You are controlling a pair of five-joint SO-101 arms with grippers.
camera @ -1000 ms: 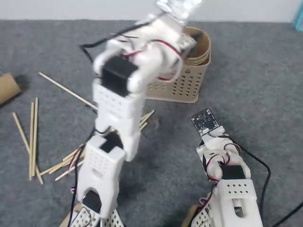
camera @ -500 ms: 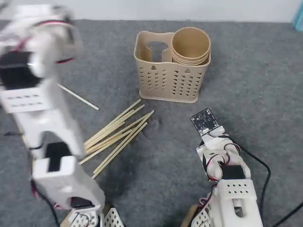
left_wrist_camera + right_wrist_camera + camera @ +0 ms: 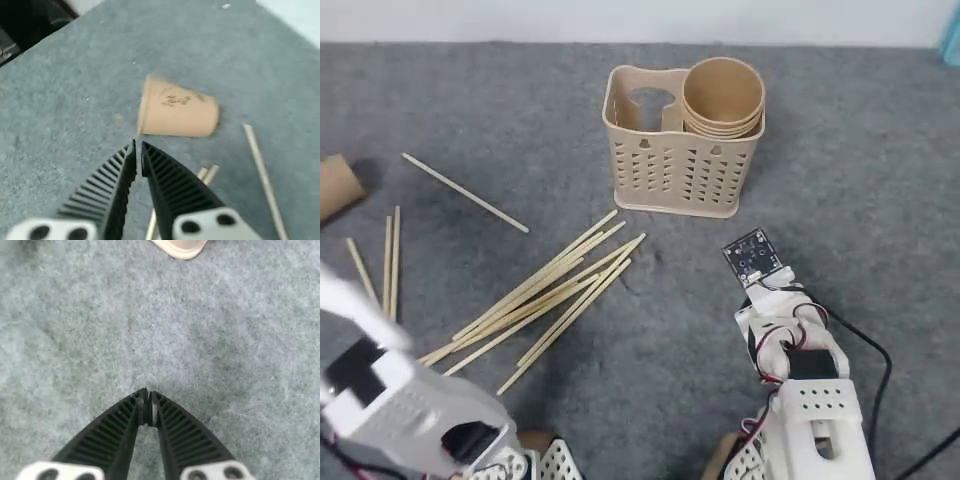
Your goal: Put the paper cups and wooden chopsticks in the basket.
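Tan paper cup point(image 3: 177, 107) lies on its side on the grey bench point(image 3: 840, 150), well apart from the basket point(image 3: 675, 175). The left gripper point(image 3: 138, 147), jaws together, hangs near it; I'd say it must spread wide, then pinch the rim. The right gripper point(image 3: 149, 407) rests closed, empty.

**Operator:** Status of the left arm point(image 3: 410, 420)?

**Technician:** Folded low at 7 o'clock in the high view. The left gripper point(image 3: 138, 145) has its jaws drawn together, with a thin slit between the tips.

**Operator:** And the right arm point(image 3: 800, 375)?

**Technician:** Stationed at 5 o'clock, wrist aimed toward 11 o'clock. The right gripper point(image 3: 149, 394) has its tips touching.
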